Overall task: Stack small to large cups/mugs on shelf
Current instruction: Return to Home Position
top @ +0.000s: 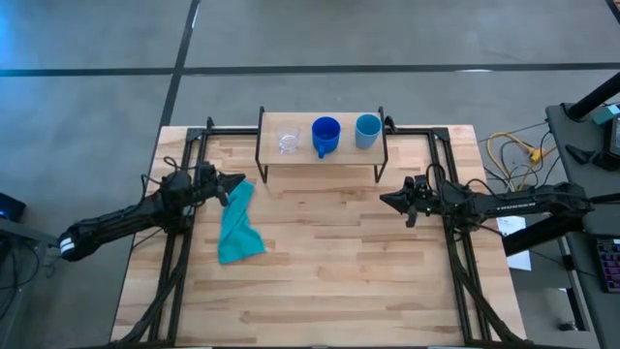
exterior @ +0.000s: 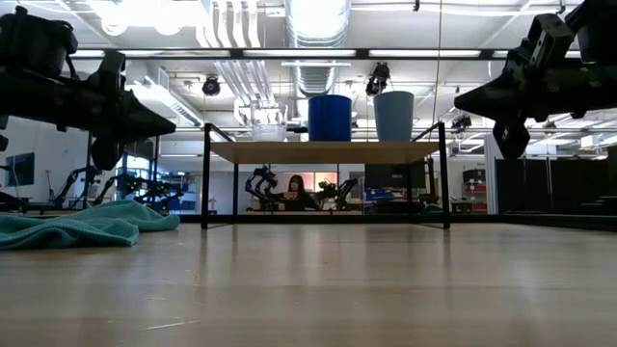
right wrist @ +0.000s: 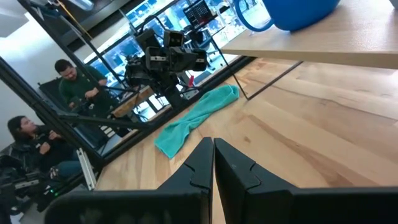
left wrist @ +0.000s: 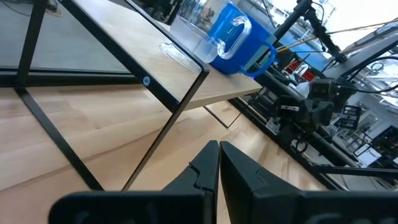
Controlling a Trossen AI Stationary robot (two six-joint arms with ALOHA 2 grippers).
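Shelf [top: 320, 167] stood at the far edge of the desk [top: 339, 281], centred between the two arms. Three vessels sat on it in a row, all upright: clear glass cup [top: 289, 141] nearest the left arm, dark blue mug [top: 325, 134] in the middle, light blue cup [top: 367, 130] nearest the right arm. The low view showed the same order, with the mug [exterior: 330, 118] and the light blue cup [exterior: 393, 116] close together but apart.

Left gripper [top: 237, 181] hovered above the desk off the shelf's left front corner, fingers [left wrist: 239, 165] pressed together, holding nothing. Right gripper [top: 386, 201] hovered off the right front corner, also closed and empty, fingers [right wrist: 233, 163] meeting at the tips. Neither touched the shelf.

Teal cloth [top: 237, 228] lay crumpled on the desk just below the left gripper.

Two people [right wrist: 71, 78] sat in the room beyond the desk.
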